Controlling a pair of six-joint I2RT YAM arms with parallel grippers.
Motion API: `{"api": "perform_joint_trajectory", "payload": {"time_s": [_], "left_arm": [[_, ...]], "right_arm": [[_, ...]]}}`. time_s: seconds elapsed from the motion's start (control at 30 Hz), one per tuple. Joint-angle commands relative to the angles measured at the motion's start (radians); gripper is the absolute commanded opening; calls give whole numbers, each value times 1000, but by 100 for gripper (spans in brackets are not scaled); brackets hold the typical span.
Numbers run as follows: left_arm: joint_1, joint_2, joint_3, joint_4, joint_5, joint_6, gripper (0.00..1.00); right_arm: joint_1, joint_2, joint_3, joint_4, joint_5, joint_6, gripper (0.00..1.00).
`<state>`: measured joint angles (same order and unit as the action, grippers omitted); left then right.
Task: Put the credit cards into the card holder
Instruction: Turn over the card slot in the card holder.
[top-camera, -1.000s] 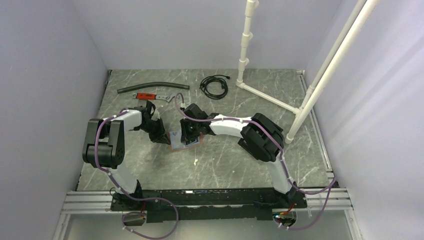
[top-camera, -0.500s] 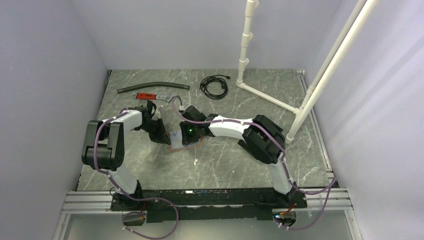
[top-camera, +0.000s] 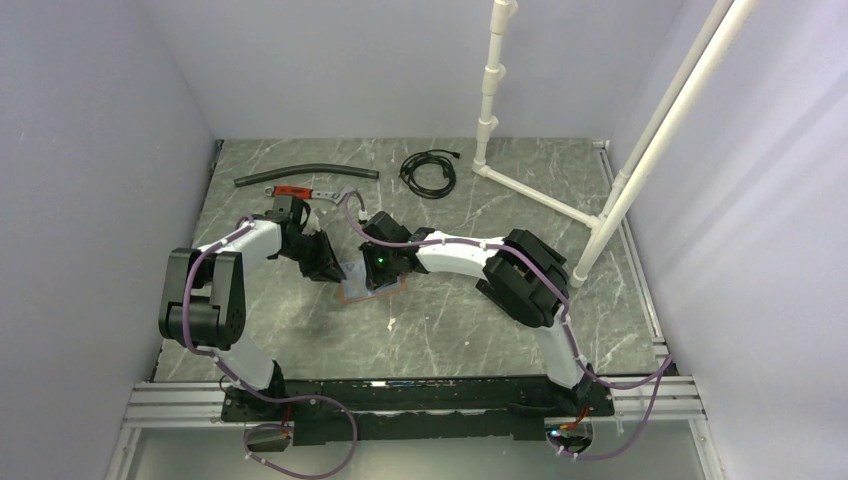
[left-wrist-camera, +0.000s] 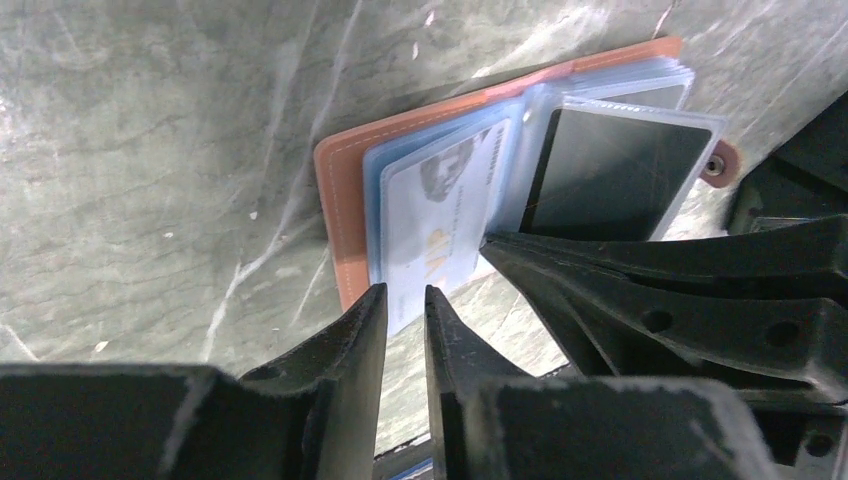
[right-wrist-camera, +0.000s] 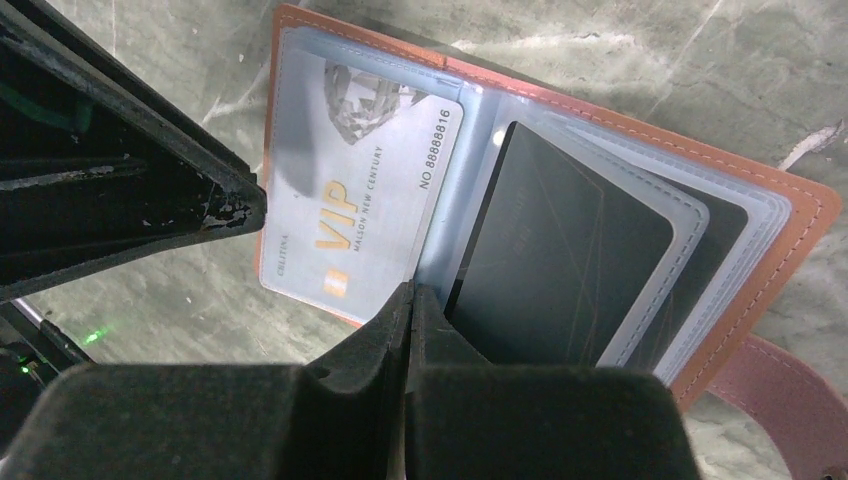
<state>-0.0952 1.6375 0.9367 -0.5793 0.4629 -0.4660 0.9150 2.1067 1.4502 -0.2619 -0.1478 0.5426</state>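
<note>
The card holder (top-camera: 368, 283), an orange-brown leather booklet with clear sleeves (right-wrist-camera: 790, 230), lies open on the marble table between both arms. A grey-white VIP credit card (right-wrist-camera: 360, 190) sits in its left sleeve. A dark card (right-wrist-camera: 560, 270) sits in a sleeve on the right page. My right gripper (right-wrist-camera: 410, 292) is shut, its tips pressed at the fold between the two cards, nothing visible between them. My left gripper (left-wrist-camera: 405, 300) stands slightly open, holding nothing, its tips just at the VIP card's (left-wrist-camera: 440, 215) near edge.
At the back of the table lie a black hose (top-camera: 305, 178), a red-handled tool (top-camera: 300, 190) and a coiled black cable (top-camera: 428, 172). A white pipe frame (top-camera: 600, 215) stands at the right. The holder's snap strap (right-wrist-camera: 780, 390) sticks out sideways.
The left jaws have parted a little and the left arm has shifted slightly toward the back. The right jaws have closed at the holder's fold. The holder stays in place.
</note>
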Motion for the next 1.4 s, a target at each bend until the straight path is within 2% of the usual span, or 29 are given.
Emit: {"api": "perform_joint_trajectory", "payload": {"time_s": [0.0,0.27,0.6,1.37], "left_arm": [[-3,-9,-3,56,45,-25,27],[-4,8,-21,87,58,-29,28],[-3,-76,-58,83,-10,-19,39],[-3,-9,-61,151,110,-40,39]], "right_arm": [[-8,25,-14,-16,57,-9,0],[-10,23,-8,-15,51,-13,0],[-10,31,-7,-11,40,-12,0],[-10,42,-5,4,17,0,0]]}}
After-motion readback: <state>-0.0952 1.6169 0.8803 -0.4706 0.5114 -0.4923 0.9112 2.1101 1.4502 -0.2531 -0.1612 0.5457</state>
